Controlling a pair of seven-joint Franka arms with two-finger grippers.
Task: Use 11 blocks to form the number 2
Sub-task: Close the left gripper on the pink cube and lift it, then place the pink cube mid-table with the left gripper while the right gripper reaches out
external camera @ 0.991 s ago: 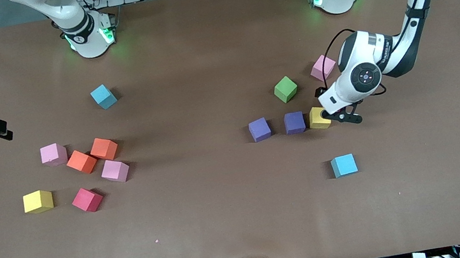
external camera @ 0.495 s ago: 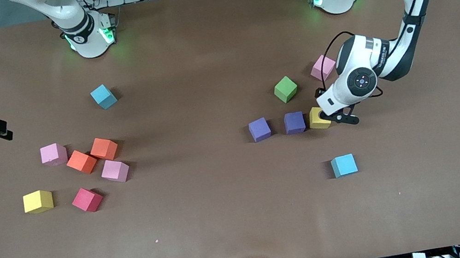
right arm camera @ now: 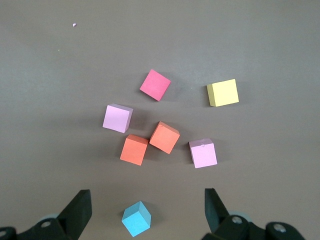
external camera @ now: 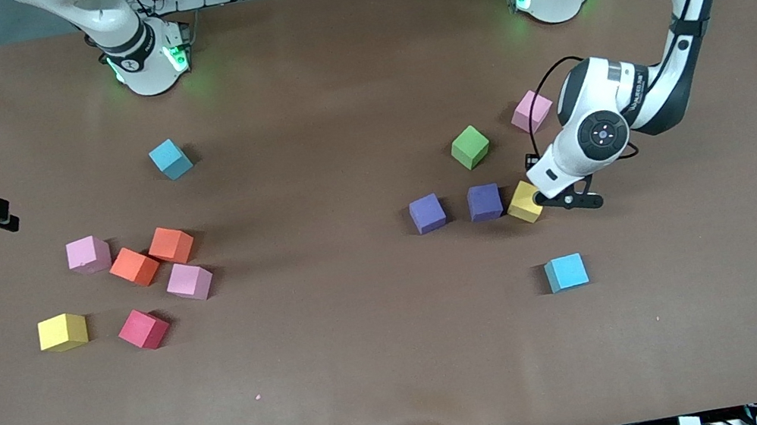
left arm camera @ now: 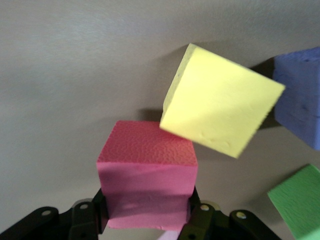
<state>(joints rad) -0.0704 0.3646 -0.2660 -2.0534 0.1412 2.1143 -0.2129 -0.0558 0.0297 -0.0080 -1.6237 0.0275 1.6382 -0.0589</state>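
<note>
- Brown table (external camera: 374, 367): no digit formed yet; the foam cubes are split into two loose groups.
- Left gripper (external camera: 551, 197), low at the left arm's end of the table, is clamped on a red foam cube (left arm camera: 147, 175) and presses it against a yellow foam cube (external camera: 524, 201).
- Change from a second ago: that yellow cube has twisted from square-on to diamond-wise and slid a little nearer the front camera; the left wrist view shows it tilted, one edge lifted.
- It now touches the corner of the neighbouring purple foam cube (external camera: 484, 202); a second purple cube (external camera: 427, 213) sits apart, toward the right arm's end.
- Unmoved nearby: green cube (external camera: 470, 147), pink cube (external camera: 532, 111), light blue cube (external camera: 565, 272).
- Right gripper (right arm camera: 145, 212) waits spread open, up over the right arm's end of the table.
- Unchanged group under it: two orange cubes (external camera: 134, 266) (external camera: 170, 245) touching, two pink cubes (external camera: 88, 254) (external camera: 189, 281), a yellow cube (external camera: 62, 331), a red cube (external camera: 143, 329), and a light blue cube (external camera: 170, 159) farther from the camera.
</note>
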